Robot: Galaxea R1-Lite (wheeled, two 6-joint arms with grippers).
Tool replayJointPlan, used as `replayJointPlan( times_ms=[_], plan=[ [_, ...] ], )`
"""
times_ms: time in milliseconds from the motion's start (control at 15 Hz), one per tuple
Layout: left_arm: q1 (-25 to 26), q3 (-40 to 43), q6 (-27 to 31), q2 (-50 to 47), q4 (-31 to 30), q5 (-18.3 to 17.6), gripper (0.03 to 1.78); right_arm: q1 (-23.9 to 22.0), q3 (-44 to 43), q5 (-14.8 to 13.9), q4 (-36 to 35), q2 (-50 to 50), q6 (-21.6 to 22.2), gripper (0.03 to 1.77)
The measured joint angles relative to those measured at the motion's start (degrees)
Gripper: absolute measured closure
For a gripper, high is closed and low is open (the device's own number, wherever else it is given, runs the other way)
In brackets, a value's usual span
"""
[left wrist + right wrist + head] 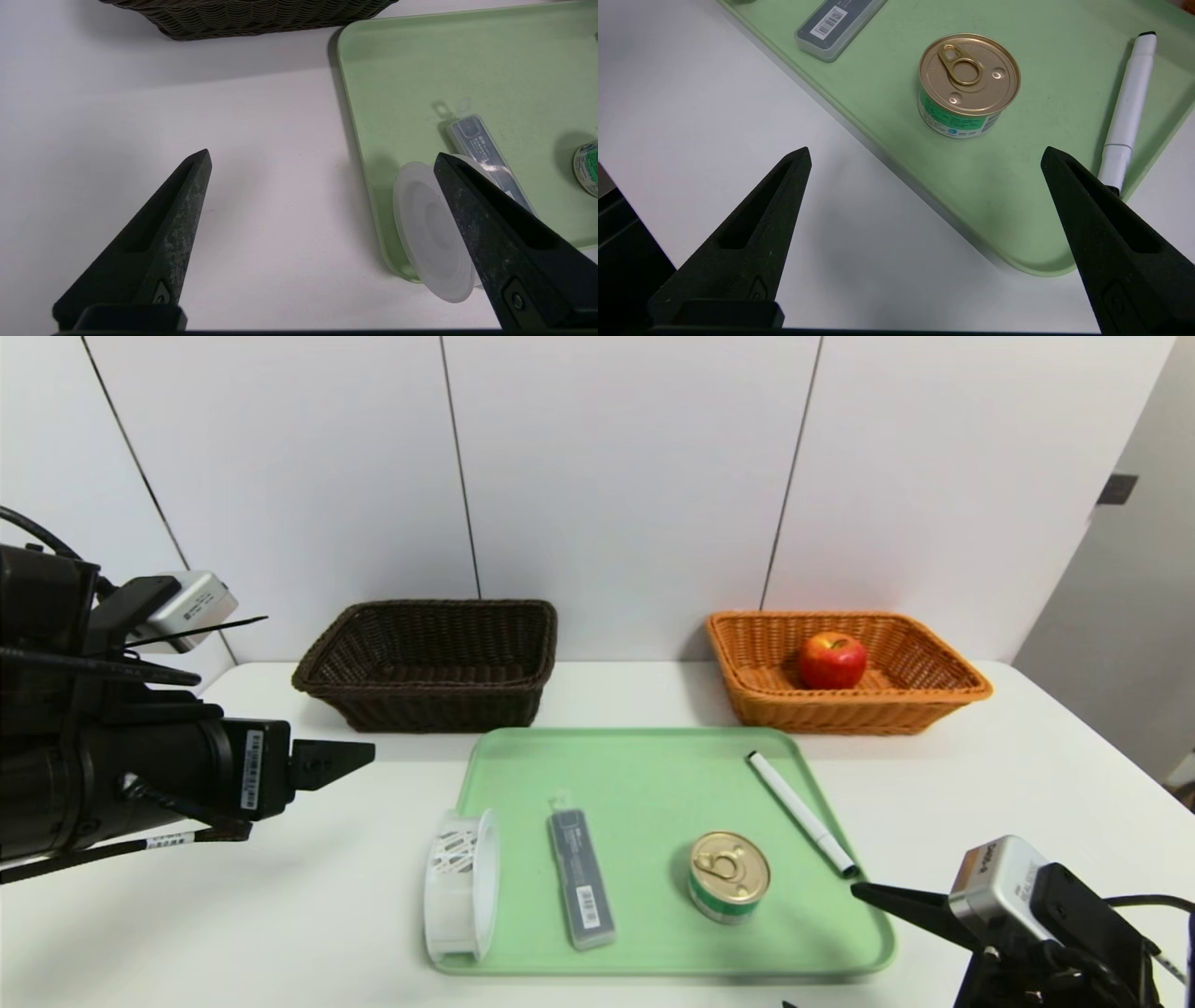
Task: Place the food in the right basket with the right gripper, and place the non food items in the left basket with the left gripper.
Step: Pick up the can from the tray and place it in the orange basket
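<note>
Left end effector (341, 761): held above the bench (280, 915) at the left side, well apart from the tray; fingers spread wide, nothing between them. In the left wrist view it (322, 158) hangs over bare bench, one finger overlapping the tape roll in the picture.

Dark basket (431, 663): at the back left of the bench, against the wall, behind the tray's left corner. No contents can be seen in it.

Tray (644, 775): pale green, centre of the bench, in front of both baskets.

Tape roll (461, 885): white, standing on edge at the tray's left rim, near the front corner; whether it rests fully inside the rim cannot be told.

Case (581, 877): slim, grey, barcode at its near end, lying flat on the tray just right of the tape roll, apart from it.

Tin (728, 875): gold pull-tab lid, green label, upright on the tray right of the case.

Pen (801, 812): white with a black tip, lying slantwise along the tray's right side, tip toward the front.

Orange basket (934, 686): at the back right of the bench, behind the tray's right corner.

Apple (831, 660): red, inside the orange basket, resting on its floor.

Right end effector (901, 902): low at the front right, just beside the tray's right front corner, pointing toward the tin; fingers wide apart and empty. In the right wrist view it (924, 156) frames the tin, not touching it.
</note>
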Motion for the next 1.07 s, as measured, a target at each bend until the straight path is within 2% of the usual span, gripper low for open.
replayJointPlan(
  times_ms=[333,667,867,1067],
  plan=[
    [0.00,-0.01,-0.02,0.22,-0.12,-0.09,0.12,-0.43,0.94,-0.37,-1.46,3.36,0.80,0.10],
    [0.01,-0.09,0.01,1.16,-0.30,-0.09,0.12,-2.55,1.11,-0.96,-10.67,9.46,1.32,0.10],
    [0.01,-0.20,0.06,1.82,-0.28,-0.09,0.12,-2.95,1.96,-0.94,-13.02,12.82,3.90,0.10],
    [0.01,-0.26,0.10,2.38,-0.28,-0.09,0.12,-3.06,2.29,-1.17,-17.64,16.26,4.07,0.10]
  ],
)
